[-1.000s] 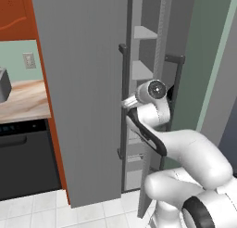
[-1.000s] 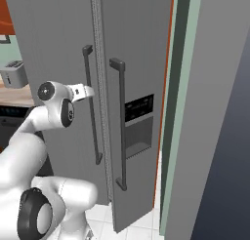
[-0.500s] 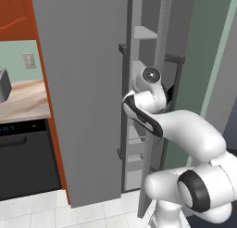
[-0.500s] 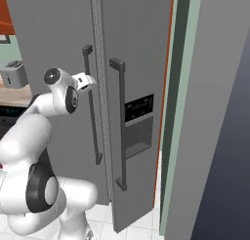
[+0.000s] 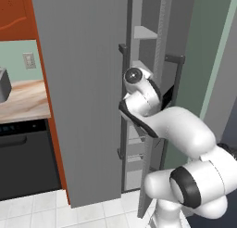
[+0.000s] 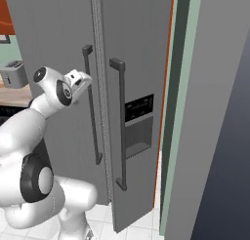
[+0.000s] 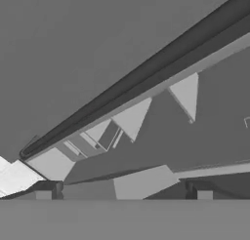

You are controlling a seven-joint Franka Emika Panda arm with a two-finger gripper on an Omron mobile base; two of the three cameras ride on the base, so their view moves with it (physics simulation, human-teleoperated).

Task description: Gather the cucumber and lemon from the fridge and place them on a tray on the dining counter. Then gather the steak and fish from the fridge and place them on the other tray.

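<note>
- We count two tall grey fridge doors (image 6: 132,63), each with one dark vertical bar handle (image 6: 118,122), and one grey toaster (image 6: 12,73) at the left edge.
- The white two-finger gripper (image 6: 78,78), upper left of the right base view, has its fingers spread apart and empty.
- We cannot see the task's food; the hand view shows only grey shelves (image 7: 132,118).
- Since one second ago the arm has risen closer to the left handle, with the door gap unchanged.

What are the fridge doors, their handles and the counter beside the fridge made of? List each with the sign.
Fridge doors: probably brushed metal; flat grey with faint vertical grain, no gloss.
Handles: darker grey bars, perhaps coated metal or plastic; matte.
Counter: seemingly light wood or wood-look laminate; pale tan with streaks.
Being rendered, all are guesses.
</note>
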